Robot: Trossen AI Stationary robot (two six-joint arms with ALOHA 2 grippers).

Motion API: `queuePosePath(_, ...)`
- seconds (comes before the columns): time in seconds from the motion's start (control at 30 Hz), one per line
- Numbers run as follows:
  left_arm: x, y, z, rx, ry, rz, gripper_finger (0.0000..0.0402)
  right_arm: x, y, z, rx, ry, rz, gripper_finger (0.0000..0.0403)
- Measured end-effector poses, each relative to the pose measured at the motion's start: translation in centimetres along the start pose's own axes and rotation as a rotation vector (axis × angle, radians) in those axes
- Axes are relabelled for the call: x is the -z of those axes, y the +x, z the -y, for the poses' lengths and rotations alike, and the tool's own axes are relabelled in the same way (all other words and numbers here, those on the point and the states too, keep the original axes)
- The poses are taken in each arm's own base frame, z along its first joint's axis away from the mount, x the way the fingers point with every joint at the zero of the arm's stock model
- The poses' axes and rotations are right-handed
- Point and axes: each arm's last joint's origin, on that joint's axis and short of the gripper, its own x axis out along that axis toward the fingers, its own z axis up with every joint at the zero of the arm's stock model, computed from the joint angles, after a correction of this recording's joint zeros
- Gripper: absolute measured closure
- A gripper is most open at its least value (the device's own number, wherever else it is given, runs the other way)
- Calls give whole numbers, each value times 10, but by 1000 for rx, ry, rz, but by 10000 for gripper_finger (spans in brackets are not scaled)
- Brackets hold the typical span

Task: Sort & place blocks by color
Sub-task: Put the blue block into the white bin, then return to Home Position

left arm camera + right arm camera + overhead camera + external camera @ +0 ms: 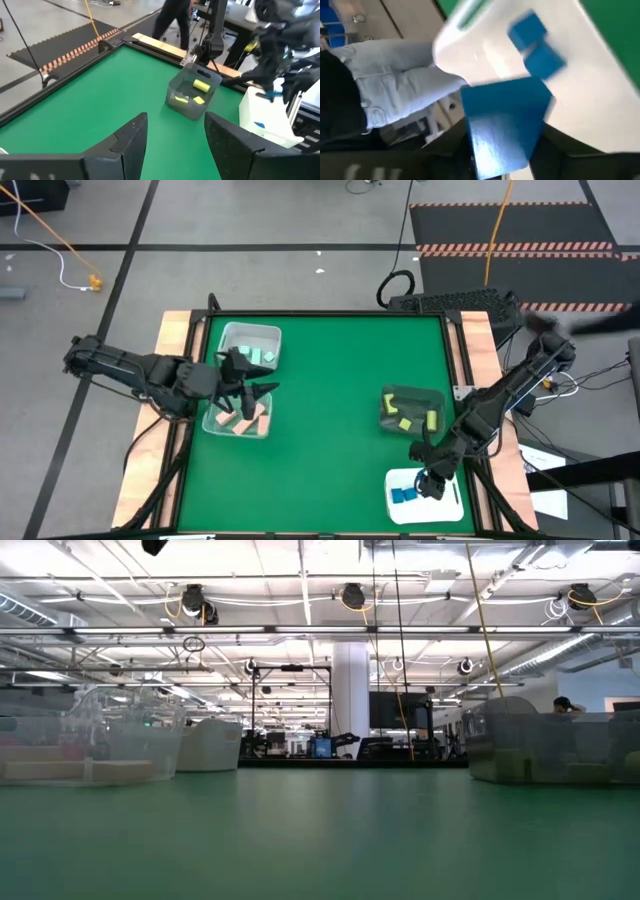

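My right gripper (pixel 432 480) hangs over the white tray (pixel 445 510) at the table's near right corner, shut on a blue block (pixel 505 125). Two more blue blocks (pixel 527 27) (pixel 545 60) lie flat on the tray, also visible from above (pixel 403 495). My left gripper (pixel 250 392) is open and empty (pixel 175 145), above the clear bin of salmon blocks (pixel 240 422) at the table's left. Mint blocks sit in the bin behind it (pixel 250 345). Yellow blocks lie in the dark-looking bin (pixel 410 410) (pixel 192 92). My right gripper pinches the blue block between its two fingers (pixel 560 145), on two opposite side faces (pixel 480 145). The block is lifted clear above the white tray, its free end pointing out past the fingertips. The fingers point down toward the tray.
The green mat's middle (pixel 330 400) is open. Wooden rails (pixel 175 330) border the table's left and right sides. A person in light jeans (pixel 395 90) stands past the tray's edge, and a person in dark clothes (pixel 175 20) stands beyond the far right corner. The low view shows bins, the mat and the room beyond.
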Motion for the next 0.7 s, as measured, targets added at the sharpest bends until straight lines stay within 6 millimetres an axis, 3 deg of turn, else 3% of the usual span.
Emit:
queuePosePath(0.13,-2,-5,-2,7,-10,13,204,3,13,14,-23,70,-110,183)
queuePosePath(0.27,-3,-6,-2,11,-16,20,204,3,21,24,-50,100,-167,148)
queuePosePath(0.43,-3,-6,-2,13,-52,19,204,4,19,26,-77,31,-192,149)
queuePosePath(0.63,-3,-7,-4,2,167,11,204,2,4,27,-120,-136,-90,177)
queuePosePath(0.7,-4,-10,-5,7,164,21,204,0,-3,29,-117,-175,-27,188)
